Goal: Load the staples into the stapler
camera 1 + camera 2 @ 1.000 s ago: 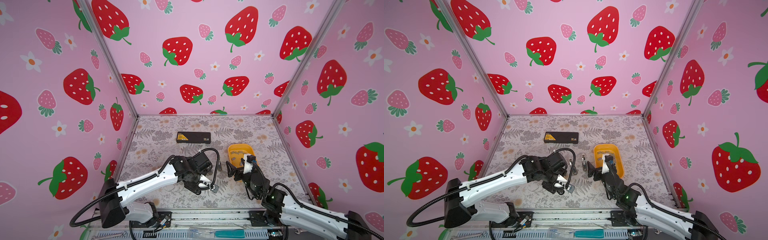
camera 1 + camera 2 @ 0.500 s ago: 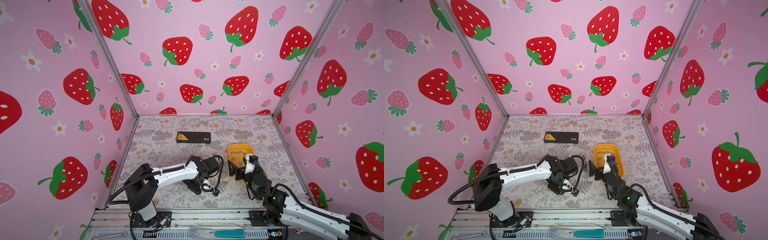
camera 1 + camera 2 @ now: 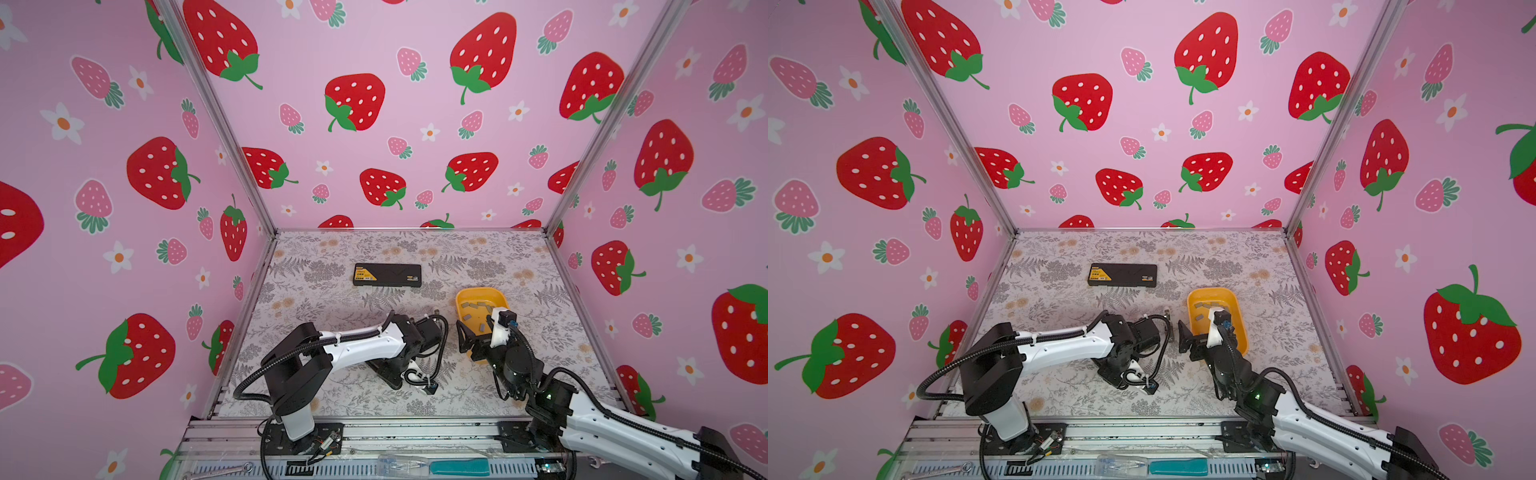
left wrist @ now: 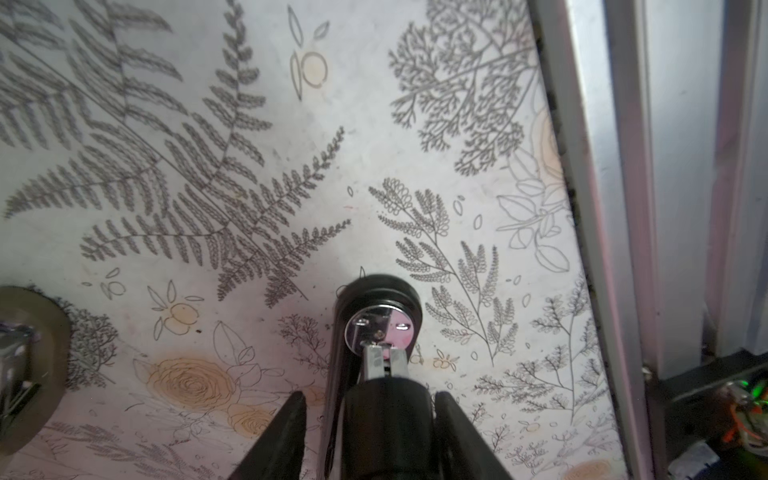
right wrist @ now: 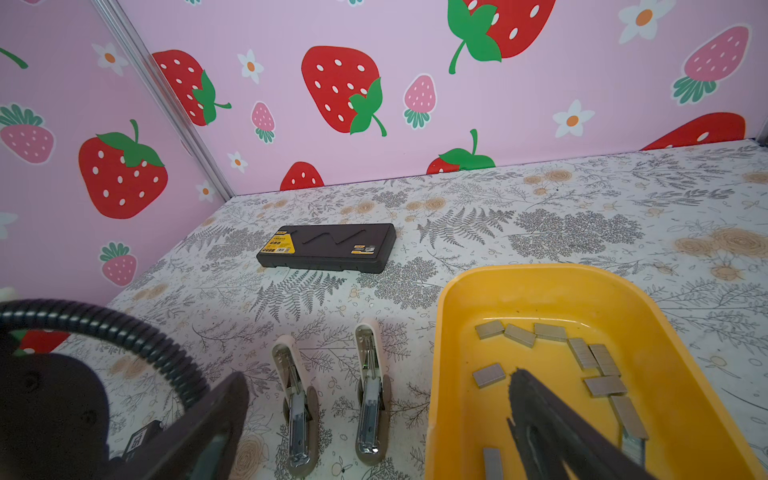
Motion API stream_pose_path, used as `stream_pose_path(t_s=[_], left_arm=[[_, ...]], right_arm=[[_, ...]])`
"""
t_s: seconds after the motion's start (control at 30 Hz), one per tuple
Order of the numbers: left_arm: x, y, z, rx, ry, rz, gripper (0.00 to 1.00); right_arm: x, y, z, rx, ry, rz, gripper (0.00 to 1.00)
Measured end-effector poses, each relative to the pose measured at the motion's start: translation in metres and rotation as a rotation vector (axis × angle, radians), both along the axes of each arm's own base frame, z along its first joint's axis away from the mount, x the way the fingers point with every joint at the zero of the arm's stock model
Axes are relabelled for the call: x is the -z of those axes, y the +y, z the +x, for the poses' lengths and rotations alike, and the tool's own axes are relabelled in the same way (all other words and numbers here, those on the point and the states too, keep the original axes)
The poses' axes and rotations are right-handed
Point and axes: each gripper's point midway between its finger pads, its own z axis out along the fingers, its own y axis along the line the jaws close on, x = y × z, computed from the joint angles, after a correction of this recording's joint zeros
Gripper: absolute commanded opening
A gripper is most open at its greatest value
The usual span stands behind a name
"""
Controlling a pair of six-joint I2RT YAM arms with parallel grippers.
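staples [image 5: 519, 336]: dull grey metal | tray [image 5: 540, 291]: glossy yellow plastic | case [image 5: 328, 245]: matt black plastic

Across the back and down the left of both top views you have open desk [image 3: 332, 249]. Only the black case [image 3: 386, 275] lies there, upper centre. At right centre the yellow tray [image 3: 478, 291] walls in the staples [image 5: 519, 334]. Two staplers [image 5: 370, 390] lie side by side just beside it, with a narrow lane between them. The left arm [image 3: 365, 345] bars the lower middle.
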Motion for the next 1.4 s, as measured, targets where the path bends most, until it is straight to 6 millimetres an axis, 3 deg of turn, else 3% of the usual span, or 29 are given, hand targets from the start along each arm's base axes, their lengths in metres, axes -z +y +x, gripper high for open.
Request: stream_pose_path(t_s=[0.23,0.47,0.63,0.73,0.9,1.1,1.4], left_arm=[[0.0,0.001,0.002,0.008,-0.013,0.008,0.5],[0.001,0.002,0.002,0.011,-0.011,0.013,0.42],[0.003,0.003,0.002,0.013,-0.01,0.027,0.23],[0.001,0.002,0.003,0.012,-0.012,0.024,0.0],[-0.004,-0.001,0.008,-0.022,-0.032,0.011,0.0],[-0.041,-0.016,0.02,-0.09,-0.093,-0.089,0.0],[-0.118,-0.031,0.044,-0.223,-0.272,-0.385,0.0]], right_arm=[[-0.002,-0.002,-0.001,0.0,-0.002,0.004,0.99],[-0.003,-0.005,-0.002,0.003,-0.008,0.015,0.99],[-0.004,-0.01,-0.004,0.007,-0.017,0.031,0.99],[-0.004,-0.011,-0.005,0.008,-0.018,0.033,0.99],[-0.005,-0.012,-0.005,0.009,-0.02,0.036,0.99],[-0.007,-0.017,-0.007,0.011,-0.029,0.051,0.99],[-0.014,-0.016,-0.011,-0.015,-0.043,0.082,0.99]])
